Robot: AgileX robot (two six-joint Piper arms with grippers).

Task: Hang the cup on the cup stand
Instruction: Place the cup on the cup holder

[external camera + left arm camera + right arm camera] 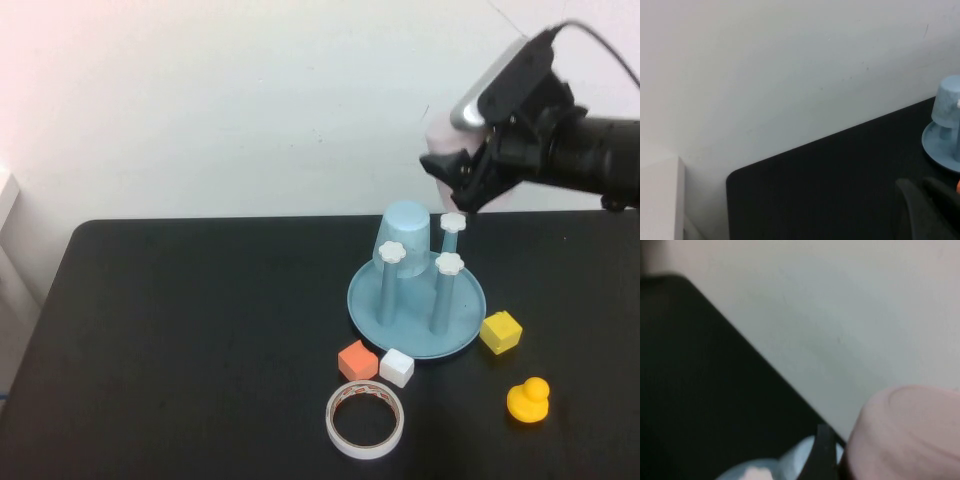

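The cup stand (416, 318) is a light blue dish with three upright pegs capped by white flowers, right of the table's middle. A light blue cup (405, 234) hangs upside down over the back left peg. My right gripper (455, 185) is shut on the pale pink cup (438, 135) and holds it in the air just above the back right peg (453, 222). In the right wrist view the pink cup (910, 435) fills the corner beside one dark finger (822, 455). My left gripper (922, 210) shows only as dark shapes, apart from the stand (940, 145).
In front of the stand lie an orange cube (357, 360), a white cube (397, 367) and a tape roll (366, 419). A yellow cube (501, 331) and a yellow duck (528, 400) sit to its right. The black table (180, 340) ends at a pale wall behind.
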